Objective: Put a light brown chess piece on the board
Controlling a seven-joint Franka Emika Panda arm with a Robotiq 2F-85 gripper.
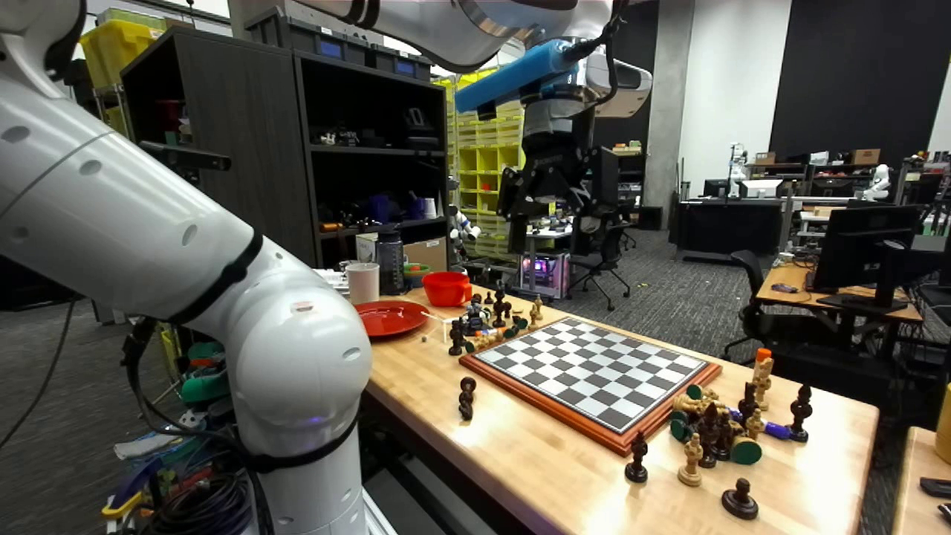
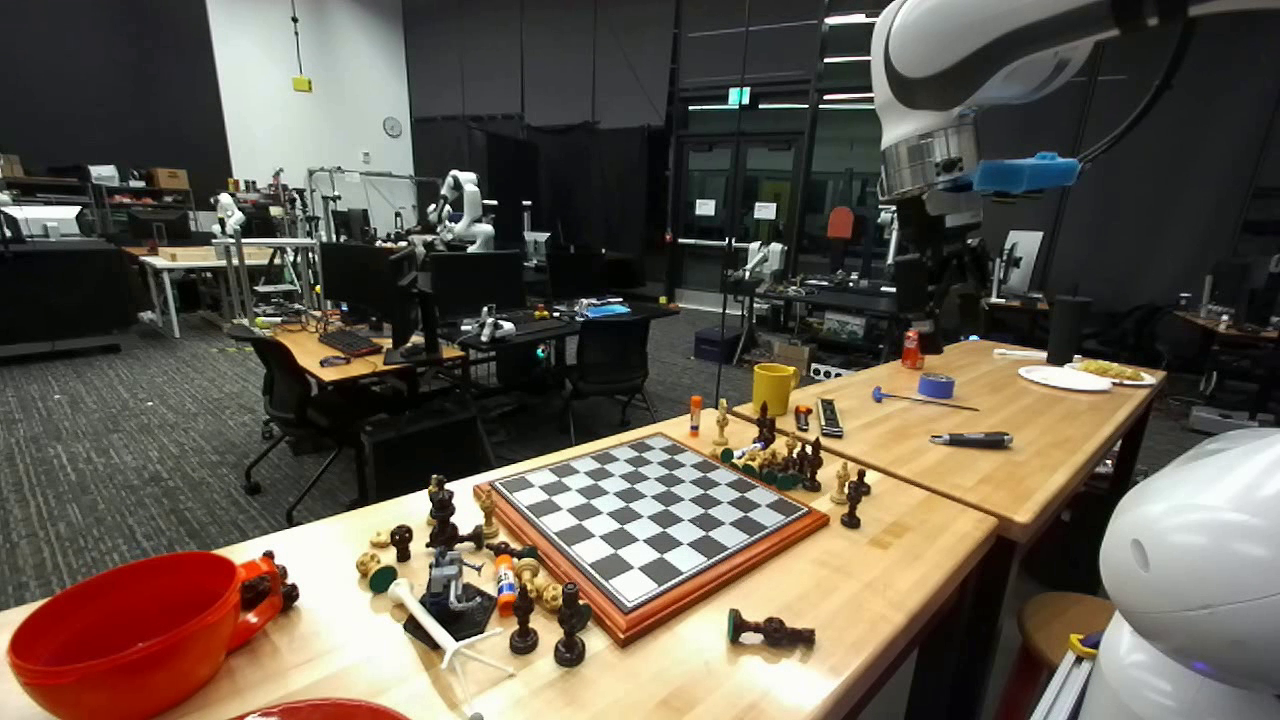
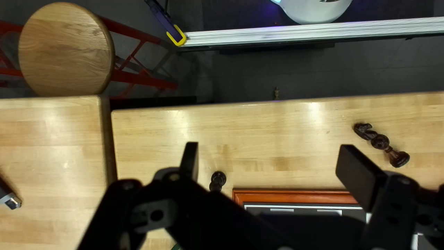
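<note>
The board (image 1: 546,403) lies flat on the wooden table, its red-brown rim (image 2: 722,572) showing in both exterior views. The wrist view shows only one edge of the board (image 3: 295,197). Light brown pieces lie and stand in groups at two opposite sides of it. One light brown piece (image 1: 691,461) stands upright among dark ones, also in an exterior view (image 2: 841,484). Another light brown piece (image 1: 536,310) stands at the opposite side. My gripper (image 1: 553,229) hangs high above the table, open and empty. In the wrist view its fingers (image 3: 269,162) are wide apart.
A dark piece (image 3: 385,144) lies in front of the board. A dark piece (image 3: 218,180) stands near a board corner. A red bowl (image 2: 130,630), a red plate (image 1: 390,318), a small tripod (image 2: 435,625) and glue sticks (image 2: 506,585) are around. A second table (image 2: 900,440) adjoins.
</note>
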